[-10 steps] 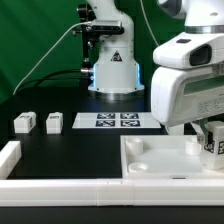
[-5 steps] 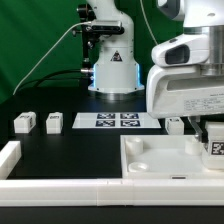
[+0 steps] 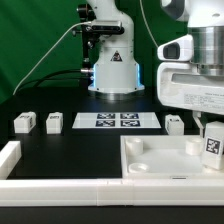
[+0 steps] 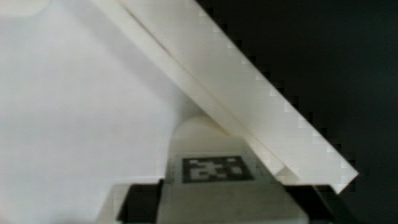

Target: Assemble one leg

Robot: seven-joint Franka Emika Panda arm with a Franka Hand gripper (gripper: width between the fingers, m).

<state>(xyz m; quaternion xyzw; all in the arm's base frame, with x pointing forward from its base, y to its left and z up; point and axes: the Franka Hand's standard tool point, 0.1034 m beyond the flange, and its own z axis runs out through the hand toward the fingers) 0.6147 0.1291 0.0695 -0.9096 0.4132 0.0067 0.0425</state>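
Note:
My gripper (image 3: 212, 128) is shut on a leg (image 3: 213, 146), a small white block with a square tag facing the camera. It holds the leg upright over the near right corner of the large white tabletop (image 3: 150, 165), on the exterior view's right. In the wrist view the leg (image 4: 217, 170) sits between my dark fingers (image 4: 146, 200), close beside the tabletop's raised rim (image 4: 231, 90). Whether the leg touches the tabletop cannot be told. Two more legs (image 3: 24, 122) (image 3: 54, 122) lie at the exterior view's left. A fourth leg (image 3: 174, 124) lies behind the tabletop.
The marker board (image 3: 118, 120) lies flat at the middle back. The robot base (image 3: 112, 70) stands behind it. A white L-shaped rail (image 3: 12, 158) runs along the exterior view's left and front table edges.
My arm has turned in place with the leg in it. This uncovered the fourth leg behind the tabletop. The other legs have not moved.

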